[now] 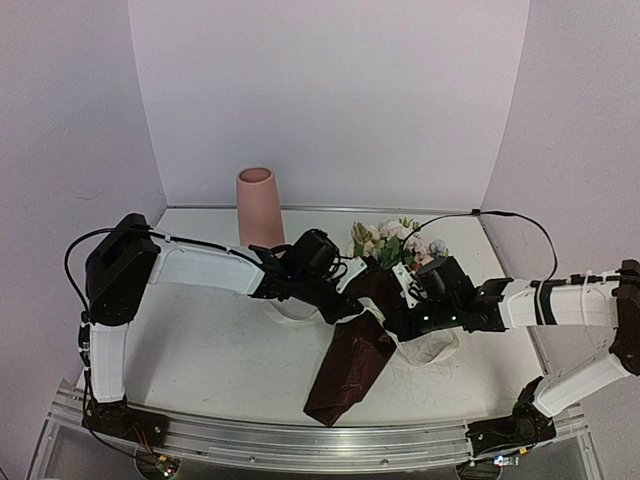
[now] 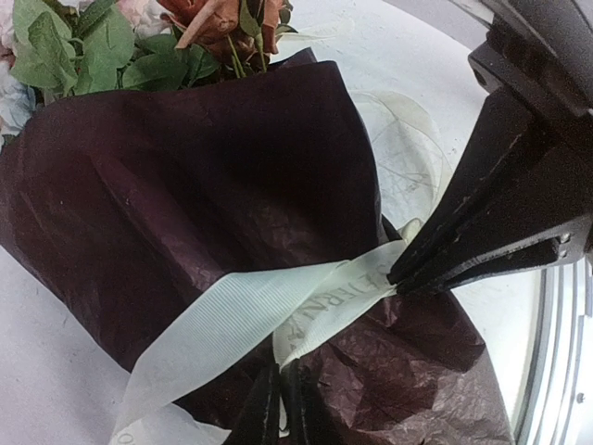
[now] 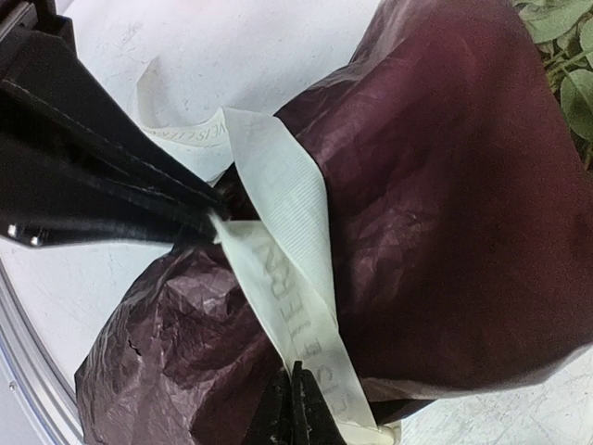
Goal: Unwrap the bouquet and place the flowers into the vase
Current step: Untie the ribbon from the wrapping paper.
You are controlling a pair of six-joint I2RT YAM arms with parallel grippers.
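Observation:
The bouquet lies on the table, flowers [image 1: 393, 240] toward the back and dark red wrapping paper [image 1: 352, 365] toward the front. A cream ribbon [image 2: 232, 320] crosses the paper [image 2: 204, 176] at its narrow waist. My left gripper [image 2: 279, 369] is shut on one strand of that ribbon. My right gripper [image 3: 293, 369] is shut on another strand of the ribbon [image 3: 278, 204]. Both grippers meet over the waist, left gripper [image 1: 358, 312] on the left and right gripper [image 1: 392, 322] on the right. The salmon-pink vase [image 1: 259, 205] stands upright at the back left, apart from both arms.
Loose ribbon loops lie on the table beside the bouquet, one ribbon loop [image 1: 290, 312] under the left arm and one ribbon loop [image 1: 432, 350] under the right. Green leaves [image 2: 74, 46] stick out of the paper's wide end. White walls close in the back and sides.

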